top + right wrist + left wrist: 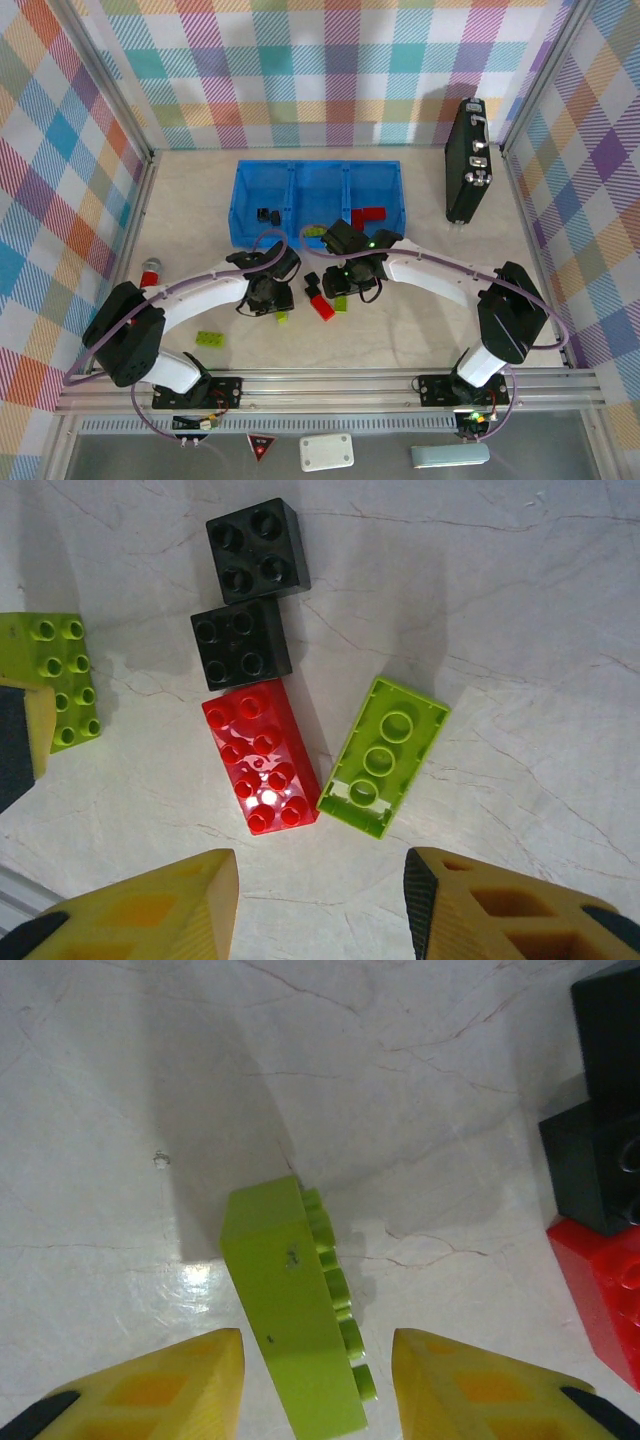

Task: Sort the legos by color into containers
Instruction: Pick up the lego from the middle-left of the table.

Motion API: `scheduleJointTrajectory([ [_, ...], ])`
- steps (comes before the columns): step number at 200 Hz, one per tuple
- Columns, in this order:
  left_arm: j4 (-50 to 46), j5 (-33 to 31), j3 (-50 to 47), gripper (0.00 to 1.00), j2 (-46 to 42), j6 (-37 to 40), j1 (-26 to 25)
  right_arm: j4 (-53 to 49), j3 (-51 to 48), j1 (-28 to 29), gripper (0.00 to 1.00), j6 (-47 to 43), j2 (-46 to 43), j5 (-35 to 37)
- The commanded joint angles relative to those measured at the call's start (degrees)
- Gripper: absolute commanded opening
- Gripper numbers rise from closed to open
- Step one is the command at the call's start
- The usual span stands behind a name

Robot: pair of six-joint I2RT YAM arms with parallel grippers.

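A lime-green brick [295,1305], tipped on its side with studs turned right, is seen on the tabletop [120,1080] between the spread fingers of the downward-pointed left pincer [316,1365], with gaps on both sides. A red brick [260,758] is seen just ahead of the open right pincer [320,880].

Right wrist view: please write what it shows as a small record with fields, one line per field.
table: pale, marble-patterned
upper black brick: studs up
lower black brick: studs up, nearly touching the upper one
red brick: studs up, just below the lower black brick
overturned green brick: hollow underside up, beside the red brick
sideways green brick: studs turned right, at the left edge
right jaws: open, nothing between the yellow fingertips
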Motion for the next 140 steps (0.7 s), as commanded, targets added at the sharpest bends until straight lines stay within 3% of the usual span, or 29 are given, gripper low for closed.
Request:
scheduleJointTrajectory([
  [1, 2.27, 1.69, -1.01, 0.44, 1.98, -0.79, 0.46, -1.71, -0.81, 0.3, 0.49, 1.04, -0.86, 1.15],
  [86, 1.43, 0.69, 0.0, 0.27, 4.41, 1.02, 0.52, -2.49, -1.92, 0.3, 0.49, 2.09, -4.48, 3.16],
  [140, -4.5, -1.09, 6.89, 0.24, 3.09, 5.0, 0.49, -3.98, -3.33, 0.14, 0.49, 1.84, -8.66, 7.2],
])
